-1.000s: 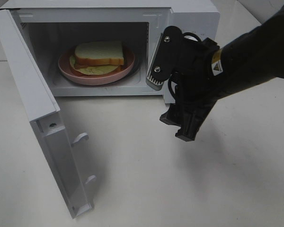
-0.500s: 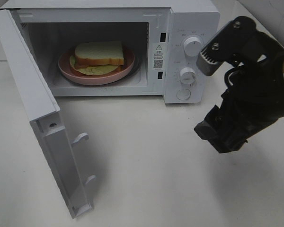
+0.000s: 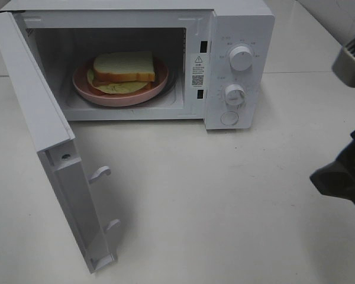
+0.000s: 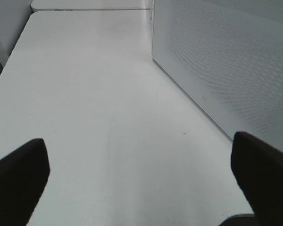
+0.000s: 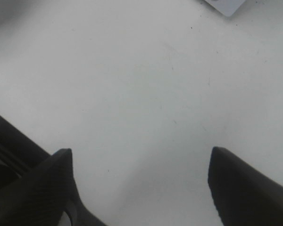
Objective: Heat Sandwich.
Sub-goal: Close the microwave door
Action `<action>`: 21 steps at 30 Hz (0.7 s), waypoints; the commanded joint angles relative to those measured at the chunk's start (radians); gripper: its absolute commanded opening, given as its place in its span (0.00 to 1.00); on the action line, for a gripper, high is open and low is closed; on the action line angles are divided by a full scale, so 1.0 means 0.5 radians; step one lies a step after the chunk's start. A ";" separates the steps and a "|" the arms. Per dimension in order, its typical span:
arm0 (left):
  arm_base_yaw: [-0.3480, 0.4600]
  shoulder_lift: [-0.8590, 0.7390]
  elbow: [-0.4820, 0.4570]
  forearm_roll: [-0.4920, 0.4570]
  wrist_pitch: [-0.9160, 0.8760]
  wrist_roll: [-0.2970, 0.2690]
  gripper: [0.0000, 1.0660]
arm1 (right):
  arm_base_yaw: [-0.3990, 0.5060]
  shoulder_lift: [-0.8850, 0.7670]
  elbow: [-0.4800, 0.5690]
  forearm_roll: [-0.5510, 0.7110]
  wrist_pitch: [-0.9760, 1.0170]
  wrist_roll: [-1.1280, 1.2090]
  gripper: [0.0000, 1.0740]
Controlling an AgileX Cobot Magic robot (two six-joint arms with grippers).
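1. Soft white-bread sandwich (image 3: 123, 67), tan crust, on round pink plate (image 3: 83, 89) inside boxy white microwave (image 3: 248, 29), door open.
2. R hand (image 5: 140, 183): fingers spread, over smooth white desk (image 5: 132, 70), well apart from sandwich.
3. L hand (image 4: 139, 179): spread too.

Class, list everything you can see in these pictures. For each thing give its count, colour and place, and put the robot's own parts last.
microwave: one, white, at the back of the table
door: one, white, swung open on the microwave's left
sandwich: one, white bread with tan crust, on the plate
plate: one, pink, inside the microwave
knobs: two, white, one above the other on the control panel
round button: one, white, below the knobs
label: one, white with black print, beside the cavity
table: one, white, under everything
right pincer: one, black, open, above the table
left pincer: one, black, open, above the table
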 commanded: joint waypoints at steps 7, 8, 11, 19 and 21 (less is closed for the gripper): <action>0.006 -0.038 0.000 0.006 -0.020 -0.008 0.94 | -0.002 -0.352 0.006 0.000 0.572 0.080 0.71; 0.006 -0.038 0.000 0.006 -0.020 -0.008 0.94 | -0.002 -0.382 0.006 0.000 0.618 0.080 0.71; 0.006 -0.038 0.000 0.006 -0.020 -0.008 0.94 | -0.002 -0.452 0.006 0.000 0.694 0.084 0.71; 0.006 -0.038 0.000 0.006 -0.020 -0.008 0.94 | -0.002 -0.814 0.006 0.028 0.792 0.104 0.71; 0.006 -0.038 0.000 0.006 -0.020 -0.008 0.94 | -0.002 -0.976 0.006 0.046 0.792 0.104 0.71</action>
